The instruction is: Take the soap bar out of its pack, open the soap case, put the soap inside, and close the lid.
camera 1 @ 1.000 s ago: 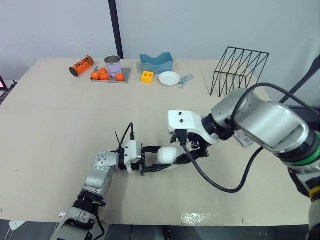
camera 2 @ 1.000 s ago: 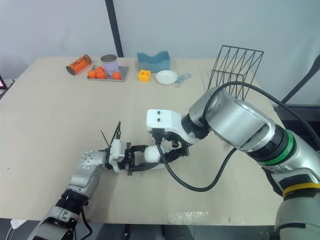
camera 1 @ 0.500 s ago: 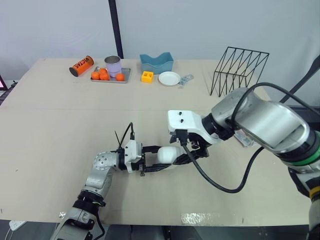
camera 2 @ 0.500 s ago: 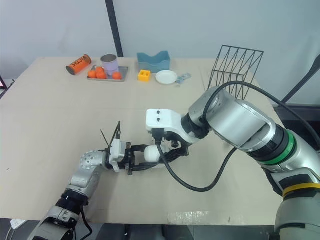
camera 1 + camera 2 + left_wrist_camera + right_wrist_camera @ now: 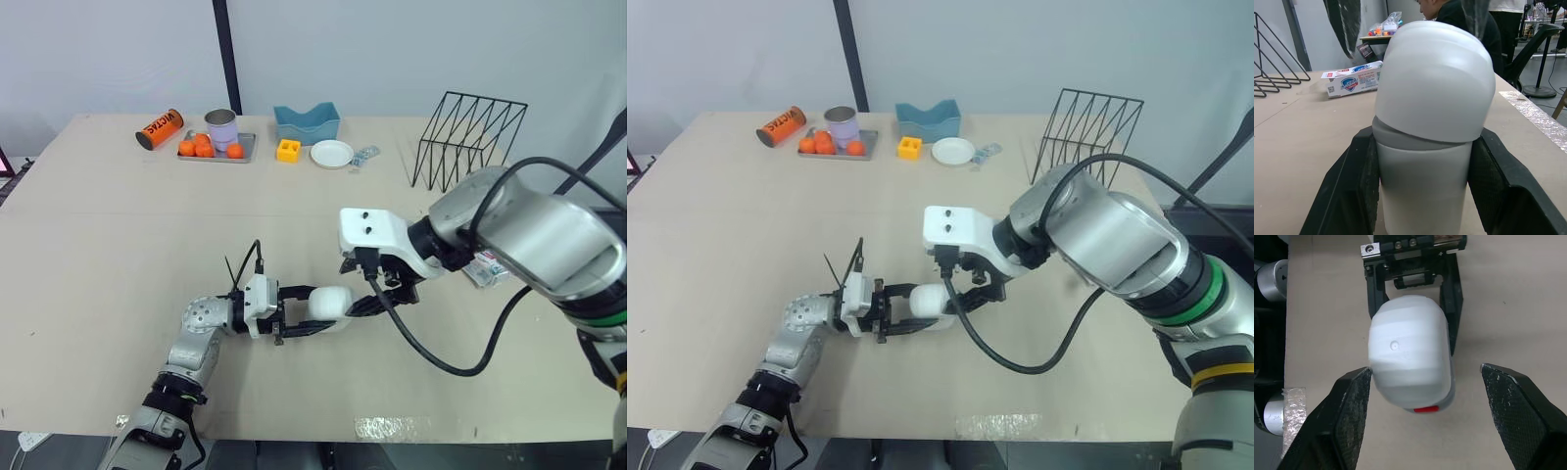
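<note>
— Right gripper has drawn back a little toward the robot's right, off the soap case. Its black fingers stand spread wide, holding nothing.
— And the left gripper?
— Clamped on the case, which is held above the table. One case, smooth white plastic, rounded. One soap pack, a printed cardboard box, lies flat well apart.
— Any differences between views?
— Left wrist view shows a grey band between lid and base. Right wrist view shows a red patch at the case's edge.
</note>
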You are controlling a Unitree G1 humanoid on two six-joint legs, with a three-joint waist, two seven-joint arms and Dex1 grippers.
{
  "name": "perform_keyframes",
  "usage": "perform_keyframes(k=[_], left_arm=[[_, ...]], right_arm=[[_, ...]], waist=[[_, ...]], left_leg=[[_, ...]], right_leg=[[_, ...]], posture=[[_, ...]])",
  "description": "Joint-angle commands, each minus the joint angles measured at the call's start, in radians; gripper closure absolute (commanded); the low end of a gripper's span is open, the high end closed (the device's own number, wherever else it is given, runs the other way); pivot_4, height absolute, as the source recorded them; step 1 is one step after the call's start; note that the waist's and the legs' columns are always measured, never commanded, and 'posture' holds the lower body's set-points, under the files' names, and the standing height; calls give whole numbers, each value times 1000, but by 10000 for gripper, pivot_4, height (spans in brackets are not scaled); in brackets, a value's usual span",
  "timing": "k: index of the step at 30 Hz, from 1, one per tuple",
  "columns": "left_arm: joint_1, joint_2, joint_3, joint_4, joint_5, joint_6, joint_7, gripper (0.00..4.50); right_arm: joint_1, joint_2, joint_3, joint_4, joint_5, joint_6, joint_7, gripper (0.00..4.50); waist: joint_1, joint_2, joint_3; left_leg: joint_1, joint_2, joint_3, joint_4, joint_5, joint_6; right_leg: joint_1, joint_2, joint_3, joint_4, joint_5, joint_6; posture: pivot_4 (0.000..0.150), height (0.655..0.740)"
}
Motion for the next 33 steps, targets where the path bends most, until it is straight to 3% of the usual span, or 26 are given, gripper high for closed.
perform_keyframes(k=[1,14,17,23,29,33], left_arm=[[-8,9,2,-8,-7,-2,-7,25619],[-12,28,11,-9,-13,7,-13,25619],[-12,35,9,-12,-17,12,-15,25619],[-18,44,6,-11,-21,18,-21,25619],[-23,46,4,-12,-20,25,-26,25619],[-23,49,3,-14,-18,27,-28,25619]], right_arm=[[-1,-39,-72,-45,22,-1,11,8548],[69,-118,-264,-138,115,-18,-2,8548],[88,-57,-340,-110,151,-4,-55,17599],[109,72,-423,-88,226,34,-142,44134],[183,173,-499,-87,339,49,-188,44134],[248,150,-467,-125,348,19,-197,44134]], waist=[[0,0,0],[-2,0,0],[-2,0,0],[-1,0,0],[-1,0,0],[0,0,0]], left_leg=[[0,0,0,0,0,0],[0,0,1,-1,0,0],[1,1,1,-1,0,0],[1,1,1,-1,0,0],[1,1,1,-1,0,0],[1,1,1,-1,0,0]], right_leg=[[0,0,0,0,0,0],[0,0,0,0,0,0],[0,1,0,0,0,0],[0,1,1,0,0,-1],[0,1,0,0,0,-1],[0,1,0,0,0,-1]], posture=[[1500,7400],[1500,7400],[1500,7400],[1500,7400],[1500,7400],[1500,7400]])
